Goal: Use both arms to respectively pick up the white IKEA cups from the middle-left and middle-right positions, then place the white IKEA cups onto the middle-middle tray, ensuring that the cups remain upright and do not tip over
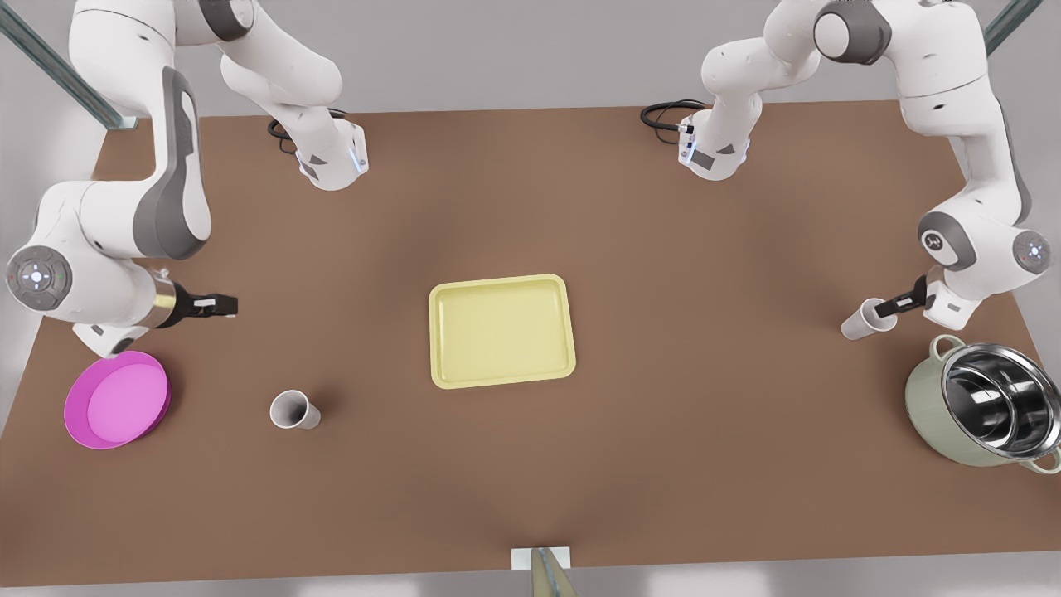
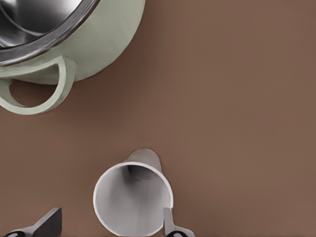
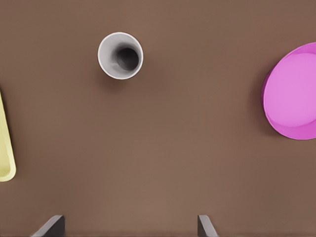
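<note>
Two white IKEA cups on the brown table (image 1: 530,464), one tray, one pink dish, one pot, two arms.

First cup (image 1: 293,410) standing upright toward the front view's left, well apart from the pale yellow tray (image 1: 501,332) in the middle and from the magenta-pink dish (image 1: 117,399) further left. Same cup seen from above in the right wrist view (image 3: 120,55), greyish inside, sitting between the tray's edge (image 3: 5,158) and the dish (image 3: 294,96). Nothing on the tray, both cups off it.

Right gripper (image 1: 217,305) hanging over bare table on the front view's left, just above the dish and well apart from that first cup. Fingers (image 3: 51,227) spread wide in its wrist view, nothing between them.

Second cup (image 1: 862,318) over on the front view's right, near the big steel-lined pot (image 1: 982,404). Left gripper (image 1: 893,305) right at its rim. In the left wrist view, cup (image 2: 133,200) sitting between the fingers (image 2: 47,223), jaws apart: one finger close against the cup wall, the other still off it with a gap. So not clamped. Pale green pot (image 2: 64,37) with its loop handle close by in that view.
</note>
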Controlling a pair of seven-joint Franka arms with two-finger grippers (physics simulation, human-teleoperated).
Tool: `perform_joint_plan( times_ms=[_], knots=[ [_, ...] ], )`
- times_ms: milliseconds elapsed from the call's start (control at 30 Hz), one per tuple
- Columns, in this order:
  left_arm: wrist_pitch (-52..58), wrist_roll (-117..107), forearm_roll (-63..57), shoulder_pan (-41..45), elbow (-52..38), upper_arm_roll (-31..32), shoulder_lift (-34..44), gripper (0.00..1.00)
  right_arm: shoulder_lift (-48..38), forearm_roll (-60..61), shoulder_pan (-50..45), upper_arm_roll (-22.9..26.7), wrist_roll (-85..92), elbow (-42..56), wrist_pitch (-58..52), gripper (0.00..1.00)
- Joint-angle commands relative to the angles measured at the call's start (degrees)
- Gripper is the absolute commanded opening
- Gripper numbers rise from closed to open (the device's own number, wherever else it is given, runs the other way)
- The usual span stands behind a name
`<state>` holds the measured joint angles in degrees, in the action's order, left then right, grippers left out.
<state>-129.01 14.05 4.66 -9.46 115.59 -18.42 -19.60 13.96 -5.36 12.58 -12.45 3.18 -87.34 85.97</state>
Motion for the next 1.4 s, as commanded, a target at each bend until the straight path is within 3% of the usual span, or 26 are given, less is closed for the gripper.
perform_joint_plan(
  times_ms=[0, 233, 300, 333, 400, 467, 500, 533, 733, 800, 933, 1000, 1100, 1233, 1367],
  knots=[
    [-7.39, 11.79, 1.41, -0.46, 0.61, -0.13, -1.05, 1.0, 0.62, 0.0, -0.02, -0.03, 0.16, -0.55, 0.69, 1.0],
    [-9.59, 11.88, 1.32, -1.96, 0.61, -0.13, -5.09, 1.0, 4.14, 0.0, -0.02, -0.03, 0.16, -0.55, 3.86, 1.0],
    [-9.5, 11.79, 1.49, -2.4, 0.69, -0.04, -5.8, 0.93, 5.46, -0.09, 0.07, -0.03, 0.16, -0.55, 4.74, 1.0],
    [-9.5, 11.79, 1.5, -2.4, 0.69, -0.04, -6.15, 0.84, 5.9, -0.18, 0.07, -0.03, 0.16, -0.55, 5.7, 1.0],
    [-9.06, 11.79, 1.5, -2.4, 0.69, -0.04, -6.15, 0.48, 7.48, -0.09, 0.42, -0.03, 0.16, -0.46, 7.55, 1.0],
    [-8.62, 11.7, 1.5, -2.4, 0.78, 0.14, -6.15, 0.37, 9.41, -0.44, 0.34, -0.03, 0.16, -0.11, 9.74, 1.0],
    [-8.36, 11.7, 1.5, -2.4, 0.69, 0.23, -6.15, 0.24, 10.12, -0.44, 0.34, -0.03, 0.07, -0.11, 10.62, 1.0],
    [-7.83, 11.7, 1.5, -2.4, 0.69, 0.23, -6.06, 0.21, 10.47, -0.44, 0.34, -0.03, 0.16, -0.28, 11.5, 1.0],
    [-3.44, 3.63, 1.41, -0.29, 0.25, 5.23, 0.26, 0.21, 16.27, -0.53, -0.02, -0.12, -0.81, 0.42, 21.96, 1.0],
    [5.42, -13.93, 0.71, 2.08, -4.91, 12.43, 3.17, 0.21, 17.85, -0.71, -0.54, -0.12, -0.81, 1.38, 26.44, 1.0],
    [20.29, -38.02, 0.44, 11.03, -25.14, 17.8, -5.09, 0.21, 20.66, -0.71, -1.07, -0.12, -0.99, 3.06, 28.99, 1.0],
    [20.38, -48.58, 0.7, 16.84, -29.01, 19.2, -7.46, 0.21, 22.24, -0.79, -1.42, -0.12, -2.22, 4.55, 28.99, 1.0],
    [19.77, -58.94, 0.62, 16.94, -36.38, 28.16, -12.64, 0.21, 24.26, -0.62, -1.42, -0.12, -3.89, 4.9, 29.08, 1.0],
    [17.48, -69.42, -1.32, 22.03, -38.15, 33.71, -17.57, 0.21, 26.11, -0.62, -1.16, -0.12, -3.8, 5.34, 29.7, 1.0],
    [13.61, -76.63, -1.23, 29.5, -36.49, 34.06, -19.24, 0.21, 28.49, -0.53, -0.81, -0.12, -3.8, 5.25, 30.58, 1.0]
  ],
)
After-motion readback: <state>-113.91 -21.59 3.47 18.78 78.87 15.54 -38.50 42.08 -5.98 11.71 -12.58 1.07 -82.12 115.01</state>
